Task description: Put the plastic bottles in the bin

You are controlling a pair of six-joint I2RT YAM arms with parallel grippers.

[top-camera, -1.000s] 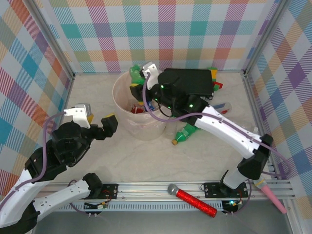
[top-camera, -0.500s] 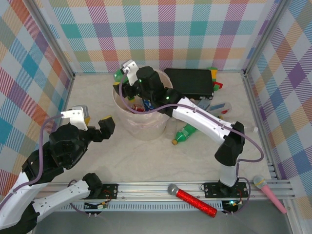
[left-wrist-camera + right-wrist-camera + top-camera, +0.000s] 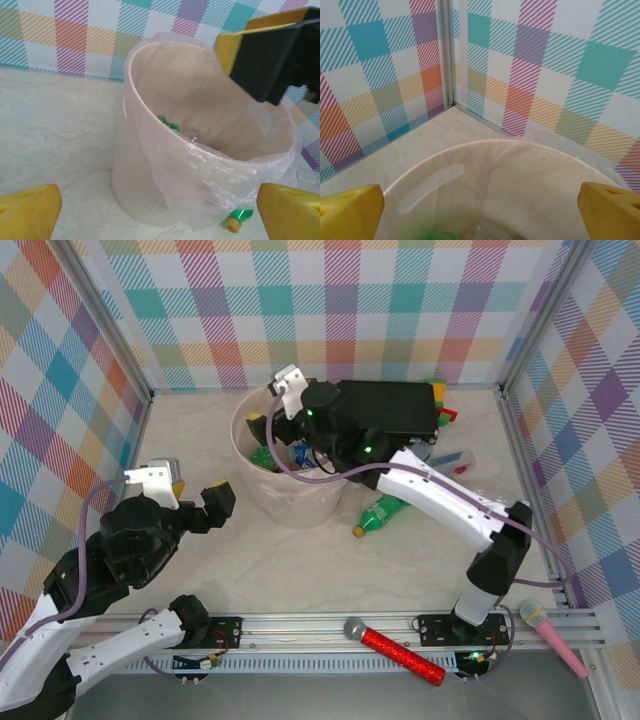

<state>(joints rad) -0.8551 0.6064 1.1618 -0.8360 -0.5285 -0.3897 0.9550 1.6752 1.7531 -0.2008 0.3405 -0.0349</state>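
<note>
R claw (image 3: 268,432) over bin (image 3: 243,468), wide open, empty. L claw (image 3: 195,490) wide open, empty, left of bin. Some bottles (image 3: 287,454) inside bin; green bottle (image 3: 385,510) lies on bench (image 3: 330,570) beside bin's right.

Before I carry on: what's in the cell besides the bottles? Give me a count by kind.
Microphones: 2, the red glittery microphone and the pink microphone
Boxes: 1, the black box
Bins: 1, the bin
Other items: 1, the yellow, green and red item by the black box
Total: at least 5
</note>
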